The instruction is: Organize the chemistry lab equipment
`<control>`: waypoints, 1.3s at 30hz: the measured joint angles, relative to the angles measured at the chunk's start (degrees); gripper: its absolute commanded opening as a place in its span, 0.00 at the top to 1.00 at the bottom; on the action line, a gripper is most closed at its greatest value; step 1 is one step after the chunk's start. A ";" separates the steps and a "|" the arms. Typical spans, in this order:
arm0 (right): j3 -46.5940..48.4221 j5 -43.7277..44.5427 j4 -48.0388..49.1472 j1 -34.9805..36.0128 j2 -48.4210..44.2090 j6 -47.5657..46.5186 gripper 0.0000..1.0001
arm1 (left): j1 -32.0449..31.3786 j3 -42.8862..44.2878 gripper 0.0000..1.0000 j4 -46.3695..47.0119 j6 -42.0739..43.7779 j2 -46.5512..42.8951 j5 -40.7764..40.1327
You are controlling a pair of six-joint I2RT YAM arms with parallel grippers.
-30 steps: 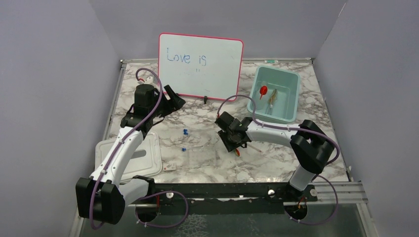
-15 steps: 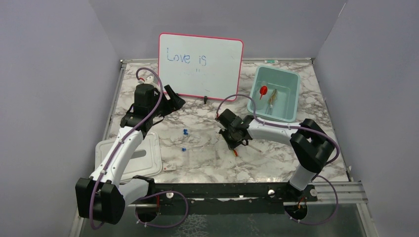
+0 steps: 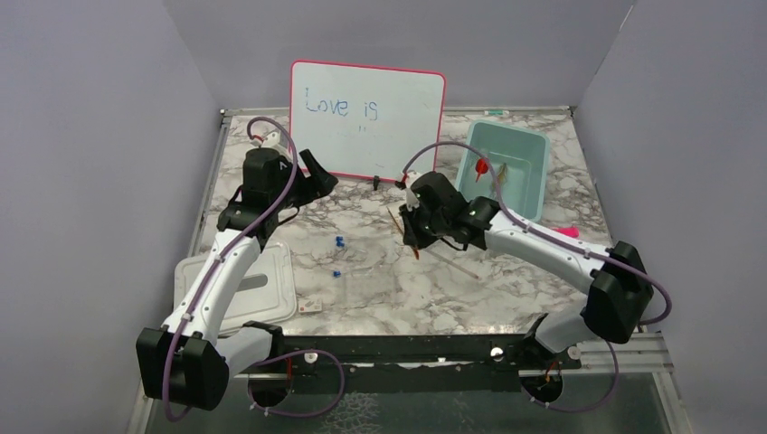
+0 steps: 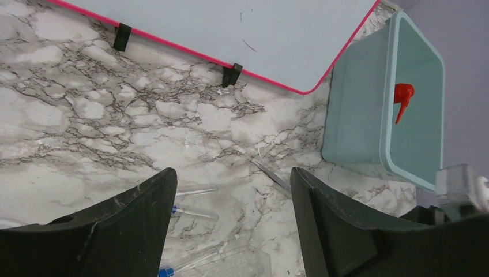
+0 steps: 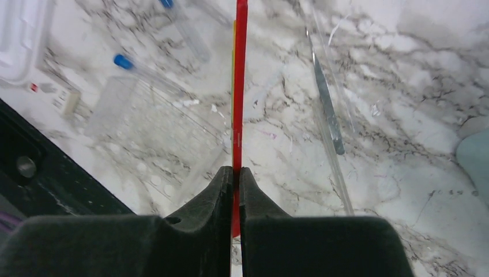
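At the top of the left wrist view stands the pink-framed whiteboard [image 4: 230, 29]; below it the left gripper [image 4: 230, 173] hangs with jaws apart and empty. The pale teal plastic bin [image 3: 534, 185], upper right of the overhead view, holds a clear squeeze bottle with red nozzle [image 3: 482, 166] and a slim tool beside it, too small to name. The flat clear plastic rack [image 5: 155, 127], left of centre in the right wrist view, seems to have no tube standing in it. The right gripper [image 5: 236, 173] is pinched tight on the long thin red tool [image 5: 240, 86], mid-frame overhead. The tool looks light, stiff and narrow, so it may pivot between the pads; a hold nearer mid-length would steady it. The thin clear blue-capped tubes [image 3: 339, 241] lie loose on the marble. They likely roll and crack, so grasp them gently at mid-barrel.
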 measured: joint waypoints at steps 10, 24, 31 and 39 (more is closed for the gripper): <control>16.98 4.94 -1.55 -13.55 -5.18 3.41 0.86 | -0.46 1.01 0.24 3.63 3.85 0.09 8.41; 19.65 10.75 -5.53 -39.12 -8.79 4.48 0.85 | -2.27 2.08 0.24 6.51 5.38 1.07 13.20; 11.45 7.85 -5.60 -44.02 -5.60 6.23 0.87 | -2.64 2.10 0.24 6.69 5.38 1.86 13.20; 7.76 7.06 -5.81 -43.95 -2.73 6.91 0.79 | -2.64 2.38 0.24 6.95 5.38 2.36 13.18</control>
